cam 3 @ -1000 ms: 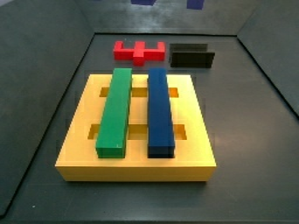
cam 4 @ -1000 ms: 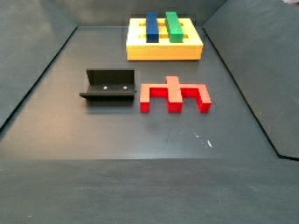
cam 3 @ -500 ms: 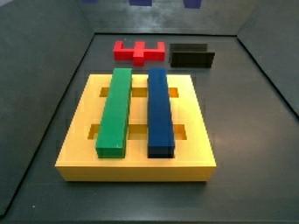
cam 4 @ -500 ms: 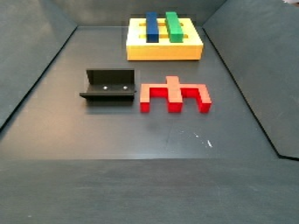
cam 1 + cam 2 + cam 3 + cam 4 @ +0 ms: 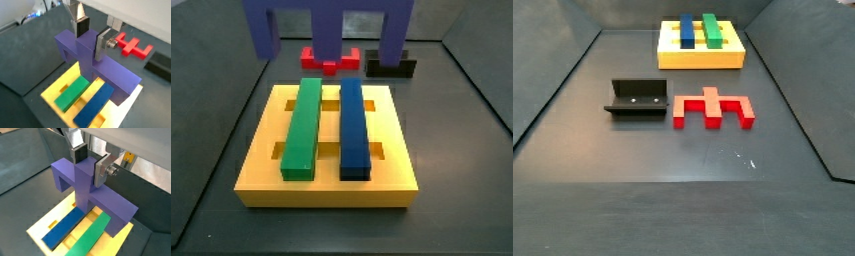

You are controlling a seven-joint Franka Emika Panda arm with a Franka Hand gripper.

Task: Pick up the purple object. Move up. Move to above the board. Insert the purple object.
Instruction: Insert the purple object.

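My gripper (image 5: pixel 91 36) is shut on the purple object (image 5: pixel 110 72), the silver fingers clamping its central stem; both wrist views show this (image 5: pixel 90 162). The purple object (image 5: pixel 83 185) hangs in the air over the board (image 5: pixel 59 80), a yellow slab bearing a green bar (image 5: pixel 72 93) and a blue bar (image 5: pixel 97 102). In a side view the purple object (image 5: pixel 329 28) fills the top edge with its prongs pointing down, above the far end of the board (image 5: pixel 325 186); the gripper is out of that view. In a side view the board (image 5: pixel 700 59), a red block and a dark fixture show.
A red notched block (image 5: pixel 714 108) and the dark fixture (image 5: pixel 636 98) lie on the grey floor beyond the board. In a side view the red block (image 5: pixel 310 58) is partly hidden behind the purple stem, beside the fixture (image 5: pixel 392 68). Grey walls ring the floor.
The purple object has come into a side view from above and now hangs over the far end of the board. The board, red block and fixture have not moved.
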